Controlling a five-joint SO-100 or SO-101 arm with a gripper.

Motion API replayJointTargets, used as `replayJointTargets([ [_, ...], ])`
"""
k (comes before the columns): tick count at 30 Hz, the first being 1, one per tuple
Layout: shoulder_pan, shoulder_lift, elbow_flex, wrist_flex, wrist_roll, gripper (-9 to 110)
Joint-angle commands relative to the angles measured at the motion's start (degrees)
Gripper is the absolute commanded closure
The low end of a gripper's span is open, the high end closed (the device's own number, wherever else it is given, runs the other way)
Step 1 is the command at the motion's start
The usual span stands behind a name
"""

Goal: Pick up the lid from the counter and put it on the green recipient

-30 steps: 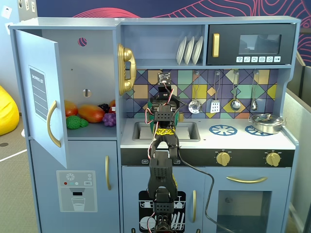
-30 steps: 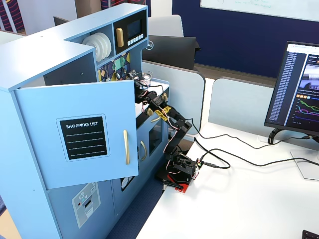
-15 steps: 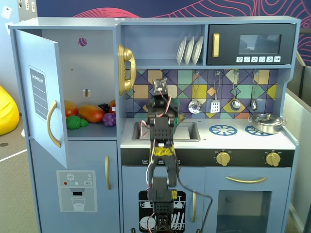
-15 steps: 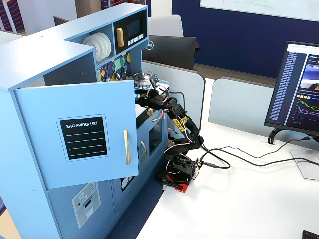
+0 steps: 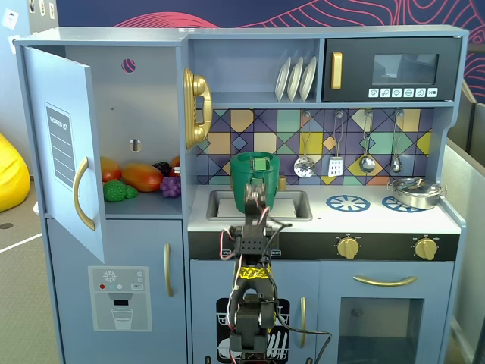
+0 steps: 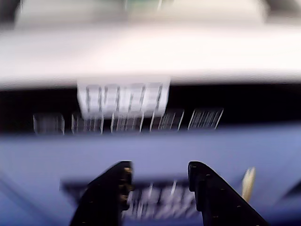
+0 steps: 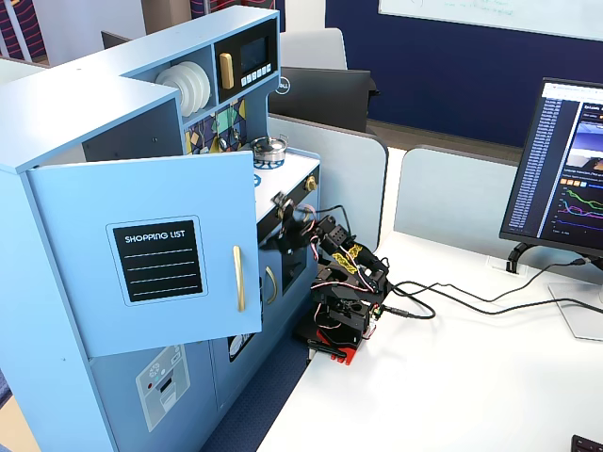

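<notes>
Glossy green plastic recipient [image 5: 255, 176], shiny steel pot [image 5: 414, 192], matt black fingers [image 6: 113, 190]

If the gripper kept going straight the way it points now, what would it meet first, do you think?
Probably the play kitchen's black front panel just below the white counter; the gripper is open and empty, though blur leaves depth uncertain.

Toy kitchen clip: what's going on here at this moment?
A small robot arm stands in front of a toy kitchen. Its gripper is open and empty, blurred in the wrist view, and faces the front of the kitchen. The green recipient stands by the sink, partly behind the arm. No lid can be made out on the counter or on the recipient.
</notes>
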Motion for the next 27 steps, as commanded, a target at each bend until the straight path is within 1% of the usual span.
replayJointTargets([
  [1,0.4,2.8,9.8,1.9,-2.8,101],
  [2,1.0,3.6,12.5,2.4,-3.2,101],
  [6,1.8,7.0,20.7,4.8,1.5,101],
  [9,1.8,9.0,23.9,9.2,0.3,101],
  [19,-0.5,13.1,29.6,21.4,6.8,101],
  [21,-1.1,13.1,30.1,24.0,6.6,101],
  [23,-2.0,13.1,30.8,27.8,3.3,100],
  [27,-1.6,13.2,30.8,29.4,9.6,99],
])
